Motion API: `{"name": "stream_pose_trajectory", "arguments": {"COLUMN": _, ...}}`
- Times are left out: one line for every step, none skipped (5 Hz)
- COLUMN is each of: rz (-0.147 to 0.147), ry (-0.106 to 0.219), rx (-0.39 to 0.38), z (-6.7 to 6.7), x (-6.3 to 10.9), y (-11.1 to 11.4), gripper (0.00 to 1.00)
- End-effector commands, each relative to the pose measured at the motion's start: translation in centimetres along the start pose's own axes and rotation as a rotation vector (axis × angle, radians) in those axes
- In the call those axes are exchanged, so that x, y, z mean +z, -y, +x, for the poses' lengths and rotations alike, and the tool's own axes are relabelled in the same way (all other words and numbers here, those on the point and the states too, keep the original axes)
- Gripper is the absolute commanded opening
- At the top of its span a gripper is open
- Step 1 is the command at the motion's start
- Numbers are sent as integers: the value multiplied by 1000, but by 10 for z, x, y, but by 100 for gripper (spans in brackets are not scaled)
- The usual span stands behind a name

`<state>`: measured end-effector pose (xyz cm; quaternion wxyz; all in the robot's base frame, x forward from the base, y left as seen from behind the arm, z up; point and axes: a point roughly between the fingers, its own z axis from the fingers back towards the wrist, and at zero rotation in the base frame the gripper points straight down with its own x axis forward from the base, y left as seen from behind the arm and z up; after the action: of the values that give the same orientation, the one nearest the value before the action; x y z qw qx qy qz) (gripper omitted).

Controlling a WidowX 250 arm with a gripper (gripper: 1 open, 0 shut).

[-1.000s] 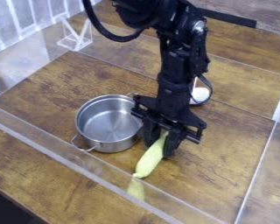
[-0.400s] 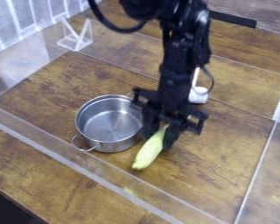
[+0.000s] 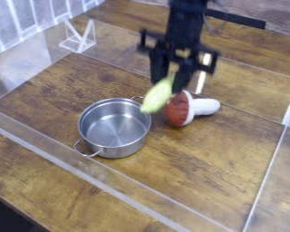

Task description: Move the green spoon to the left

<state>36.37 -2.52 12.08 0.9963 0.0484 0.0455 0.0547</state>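
1. One green spoon (image 3: 159,91) pinched between my gripper's (image 3: 172,77) fingers, hanging tilted below them, clear of the table (image 3: 220,163).
2. Spoon's lower end sits above the pot's (image 3: 113,128) far right rim.
3. Mushroom toy (image 3: 188,108) lies just right of the spoon.

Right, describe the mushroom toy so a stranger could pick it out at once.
Start at the steel pot on the wooden table. Just right of it and slightly farther back lies the mushroom toy, tipped on its side. Its red-brown cap and white stem set it apart from the yellow-green spoon held above it.
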Motion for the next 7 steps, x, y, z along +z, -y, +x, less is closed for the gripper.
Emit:
{"name": "stream_pose_trajectory", "arguments": {"rz": -32, "ry": 148, "rx": -3, "z": -6, "x": 54, "y": -28, "gripper": 0}}
{"name": "stream_pose_trajectory", "arguments": {"rz": -26, "ry": 159, "rx": 4, "z": -11, "x": 42, "y": -49, "gripper": 0}}
{"name": "stream_pose_trajectory", "arguments": {"rz": -8, "ry": 154, "rx": 76, "z": -24, "x": 35, "y": -61, "gripper": 0}}
{"name": "stream_pose_trajectory", "arguments": {"rz": 0, "ry": 145, "rx": 131, "z": -30, "x": 29, "y": -60, "gripper": 0}}
{"name": "stream_pose_trajectory", "arguments": {"rz": 3, "ry": 147, "rx": 118, "z": -28, "x": 33, "y": -69, "gripper": 0}}
{"name": "stream_pose_trajectory", "arguments": {"rz": 5, "ry": 144, "rx": 109, "z": -27, "x": 37, "y": -77, "gripper": 0}}
{"name": "stream_pose_trajectory", "arguments": {"rz": 5, "ry": 141, "rx": 120, "z": -34, "x": 24, "y": -68, "gripper": 0}}
